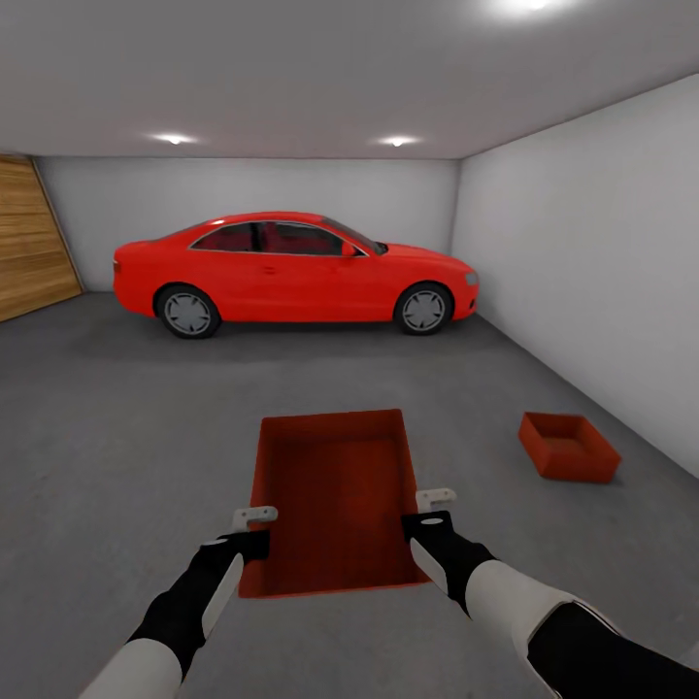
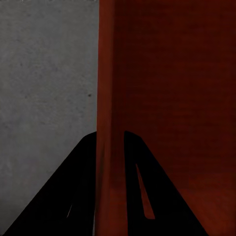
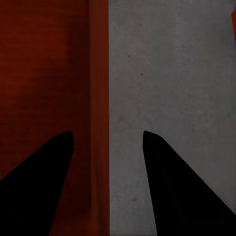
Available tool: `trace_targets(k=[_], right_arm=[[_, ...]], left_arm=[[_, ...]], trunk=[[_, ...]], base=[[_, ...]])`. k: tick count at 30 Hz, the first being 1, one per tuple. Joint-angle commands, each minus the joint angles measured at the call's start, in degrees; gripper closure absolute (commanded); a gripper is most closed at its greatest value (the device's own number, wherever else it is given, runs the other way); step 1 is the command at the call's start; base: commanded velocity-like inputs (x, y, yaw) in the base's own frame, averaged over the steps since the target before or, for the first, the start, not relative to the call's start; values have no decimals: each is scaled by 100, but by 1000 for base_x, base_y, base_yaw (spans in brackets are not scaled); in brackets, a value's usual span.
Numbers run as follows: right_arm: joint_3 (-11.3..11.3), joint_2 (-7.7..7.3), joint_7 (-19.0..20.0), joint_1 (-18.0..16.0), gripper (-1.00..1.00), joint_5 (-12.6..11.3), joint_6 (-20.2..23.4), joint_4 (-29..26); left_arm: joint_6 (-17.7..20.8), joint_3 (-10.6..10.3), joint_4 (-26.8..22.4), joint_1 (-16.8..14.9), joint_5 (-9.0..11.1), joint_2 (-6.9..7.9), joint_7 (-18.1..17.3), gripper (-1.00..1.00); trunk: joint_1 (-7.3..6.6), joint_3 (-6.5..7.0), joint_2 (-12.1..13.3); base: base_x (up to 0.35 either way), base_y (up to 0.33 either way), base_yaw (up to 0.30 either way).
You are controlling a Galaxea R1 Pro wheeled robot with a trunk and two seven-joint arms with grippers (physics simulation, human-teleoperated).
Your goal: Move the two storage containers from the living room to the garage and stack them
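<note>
I am in the garage. One orange-red storage container (image 1: 335,495) hangs in front of me above the grey concrete floor (image 1: 116,437), open side up. My left gripper (image 1: 254,519) is shut on its left wall, which runs between the dark fingers (image 2: 73,196) in the left wrist view, beside the container's inside (image 2: 167,98). My right gripper (image 1: 434,505) straddles the right wall with its fingers wide apart; that wall (image 3: 98,98) passes between them untouched. The other storage container (image 1: 568,447) sits on the floor to my right, near the wall.
A red car (image 1: 291,272) is parked side-on across the back of the garage. A honey-coloured wood-plank door (image 1: 29,243) fills the far left. A plain white wall (image 1: 602,272) runs along the right, close behind the floor container.
</note>
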Motion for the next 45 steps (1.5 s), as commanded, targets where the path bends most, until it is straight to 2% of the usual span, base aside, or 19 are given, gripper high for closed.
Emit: trace_targets(k=[1, 45], right_arm=[[136, -4, 112, -5, 100, -241, 28, 1], [136, -10, 112, -5, 100, -241, 28, 1]], left_arm=[[-148, -25, -18, -4, -315, 54, 157, 100], [-147, -23, 17, -4, -315, 55, 157, 100]], trunk=[[7, -14, -14], [7, -14, -14]], base=[[322, 0, 0], [322, 0, 0]])
